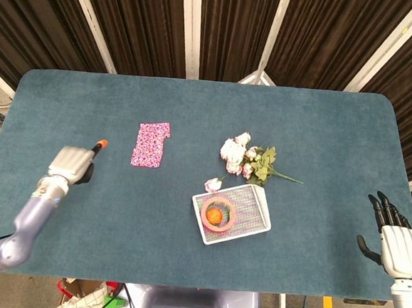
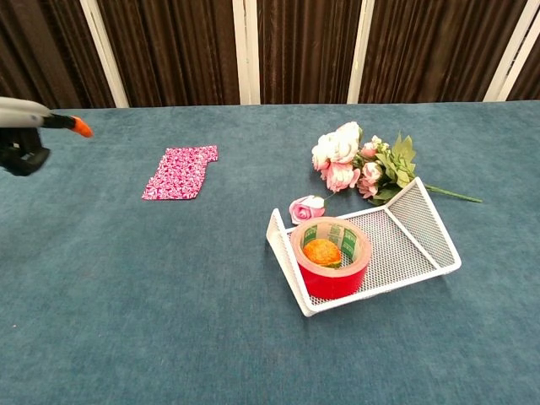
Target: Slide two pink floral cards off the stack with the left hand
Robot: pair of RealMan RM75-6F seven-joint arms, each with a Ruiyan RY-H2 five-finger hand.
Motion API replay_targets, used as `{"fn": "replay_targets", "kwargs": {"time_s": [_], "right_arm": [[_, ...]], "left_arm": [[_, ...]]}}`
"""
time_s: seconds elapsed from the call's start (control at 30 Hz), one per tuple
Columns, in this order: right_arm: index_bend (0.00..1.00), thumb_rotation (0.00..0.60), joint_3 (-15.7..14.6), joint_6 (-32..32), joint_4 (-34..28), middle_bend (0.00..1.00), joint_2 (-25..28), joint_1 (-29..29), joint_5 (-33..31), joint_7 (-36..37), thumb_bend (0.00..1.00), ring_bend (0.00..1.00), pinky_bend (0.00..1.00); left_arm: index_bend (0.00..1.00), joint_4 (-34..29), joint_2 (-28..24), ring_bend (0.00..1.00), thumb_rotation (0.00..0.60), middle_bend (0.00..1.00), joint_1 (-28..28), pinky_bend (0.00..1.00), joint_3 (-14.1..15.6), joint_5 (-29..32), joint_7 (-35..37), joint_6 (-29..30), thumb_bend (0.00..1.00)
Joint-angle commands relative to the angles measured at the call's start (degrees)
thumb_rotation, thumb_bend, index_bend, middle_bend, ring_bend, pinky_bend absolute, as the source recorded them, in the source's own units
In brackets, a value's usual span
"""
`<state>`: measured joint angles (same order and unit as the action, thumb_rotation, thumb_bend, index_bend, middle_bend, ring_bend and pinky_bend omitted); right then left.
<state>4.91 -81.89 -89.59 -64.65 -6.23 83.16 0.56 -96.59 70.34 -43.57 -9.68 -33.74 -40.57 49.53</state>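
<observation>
Orange-tipped finger [image 1: 101,143] stretched toward the cards [image 1: 150,145], tip just left of them, not touching. Other fingers of left hand [image 1: 71,165] curled in, holding nothing. Cards flat on the table [image 1: 323,120], left of centre, nothing between them and the fingertip. To their right: flowers [image 1: 248,159], a loose pink bloom [image 1: 212,184], then a white mesh tray [image 1: 253,213] holding a tape roll [image 1: 219,213] with an orange ball [image 1: 215,216] inside. Right hand [image 1: 399,244] at the far right edge, fingers apart, empty.
</observation>
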Motion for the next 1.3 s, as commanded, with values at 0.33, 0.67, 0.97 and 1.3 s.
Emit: {"fn": "replay_targets", "kwargs": {"time_s": [0.33, 0.67, 0.97, 1.3], "right_arm": [[0.00, 0.600, 0.24, 0.18, 0.48, 0.05, 0.01, -0.04, -0.51, 0.71, 0.37, 0.13, 0.25], [0.00, 0.600, 0.27, -0.42, 0.58, 0.05, 0.32, 0.25, -0.23, 1.75, 0.37, 0.13, 0.25], [0.00, 0.600, 0.28, -0.95, 1.00, 0.05, 0.71, 0.59, 0.05, 3.48, 0.37, 0.13, 0.25], [0.00, 0.600, 0.28, -1.08, 1.22, 0.05, 0.95, 0.73, 0.18, 4.45, 0.37, 0.13, 0.25]], "left_arm": [[0.00, 8.69, 10.93, 0.77, 0.600, 0.81, -8.40, 0.68, 3.37, 7.32, -5.25, 0.01, 0.97], [0.00, 11.38, 16.36, 0.77, 0.600, 0.81, -12.22, 0.68, 5.15, 11.15, -9.17, 1.53, 0.97], [0.00, 12.05, 19.27, 0.77, 0.600, 0.81, -14.59, 0.68, 5.86, 15.93, -12.96, 5.24, 0.97], [0.00, 11.59, 20.74, 0.77, 0.600, 0.81, -16.55, 0.68, 6.28, 20.67, -15.96, 5.48, 0.97]]}}
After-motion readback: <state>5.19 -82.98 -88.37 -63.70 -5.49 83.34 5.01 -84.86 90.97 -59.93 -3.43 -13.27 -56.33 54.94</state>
